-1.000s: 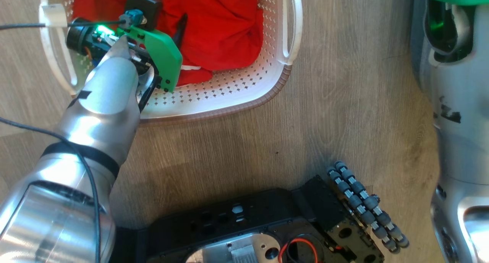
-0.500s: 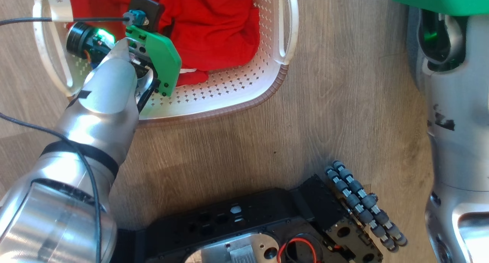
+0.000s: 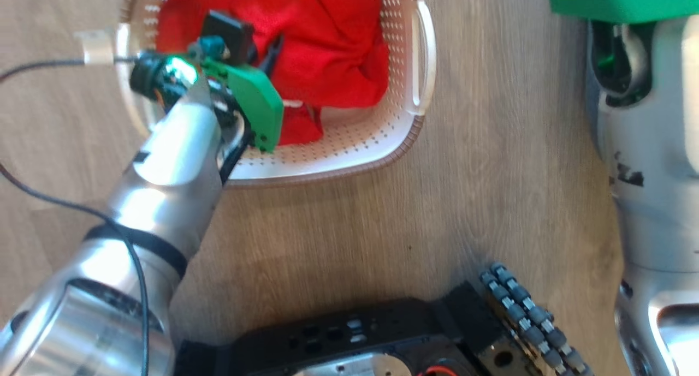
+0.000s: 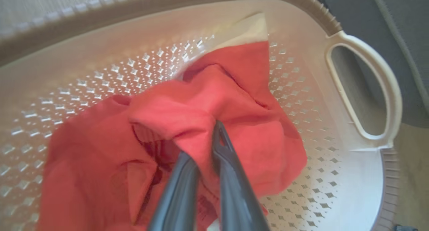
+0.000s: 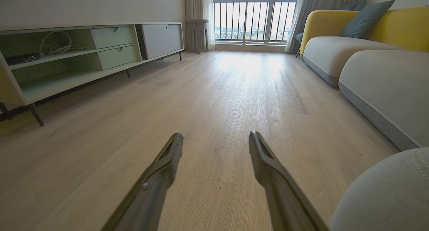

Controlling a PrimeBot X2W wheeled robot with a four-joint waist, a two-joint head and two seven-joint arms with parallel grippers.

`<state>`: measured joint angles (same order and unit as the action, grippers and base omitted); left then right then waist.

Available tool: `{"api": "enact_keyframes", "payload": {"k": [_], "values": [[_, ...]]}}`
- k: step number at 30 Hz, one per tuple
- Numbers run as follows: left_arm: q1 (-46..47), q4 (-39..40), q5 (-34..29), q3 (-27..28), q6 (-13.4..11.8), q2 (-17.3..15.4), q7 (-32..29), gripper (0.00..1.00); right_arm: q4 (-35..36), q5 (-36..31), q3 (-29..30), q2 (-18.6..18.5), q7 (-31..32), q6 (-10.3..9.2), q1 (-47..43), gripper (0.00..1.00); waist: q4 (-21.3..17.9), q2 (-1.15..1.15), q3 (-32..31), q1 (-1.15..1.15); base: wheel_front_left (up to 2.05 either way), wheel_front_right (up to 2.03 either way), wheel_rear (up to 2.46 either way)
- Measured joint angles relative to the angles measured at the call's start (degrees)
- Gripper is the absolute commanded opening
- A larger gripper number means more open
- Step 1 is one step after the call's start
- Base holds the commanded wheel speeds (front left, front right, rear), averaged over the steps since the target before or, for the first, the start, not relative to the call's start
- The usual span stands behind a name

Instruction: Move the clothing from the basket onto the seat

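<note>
The basket (image 3: 377, 138) is cut off on its far side. The red clothing (image 4: 241, 90) hides part of a white piece (image 4: 251, 30).

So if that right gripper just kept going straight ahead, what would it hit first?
The way looks free: the right gripper points along the wooden floor toward the far window, though depth is unclear.

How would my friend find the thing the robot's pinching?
On the pale wooden floor stands a cream perforated plastic basket with a brown rim. Inside lies crumpled bright red fabric clothing, the only red thing there, pinched by the left gripper.
</note>
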<state>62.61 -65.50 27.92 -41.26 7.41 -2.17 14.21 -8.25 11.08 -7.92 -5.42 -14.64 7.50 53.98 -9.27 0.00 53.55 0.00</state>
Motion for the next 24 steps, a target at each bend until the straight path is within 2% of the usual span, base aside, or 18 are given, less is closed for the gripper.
{"api": "enact_keyframes", "payload": {"k": [7, 24], "values": [[-5.4, 5.7, 2.3, 1.7, 0.0, 0.0, 0.0, 0.00, -4.6, 0.2, -1.3, -1.8, 0.0, 0.00, -4.4, 1.00, 2.9, 0.00, -8.7, 0.00, 0.00, 0.00, 0.00], [-19.2, 14.6, 0.2, 10.6, 0.0, 0.0, 0.0, 0.00, -12.9, 3.6, -3.8, -2.5, 0.0, 0.00, -15.5, 1.00, 6.7, 0.00, -28.8, -0.01, 0.00, 0.00, 0.00]]}}
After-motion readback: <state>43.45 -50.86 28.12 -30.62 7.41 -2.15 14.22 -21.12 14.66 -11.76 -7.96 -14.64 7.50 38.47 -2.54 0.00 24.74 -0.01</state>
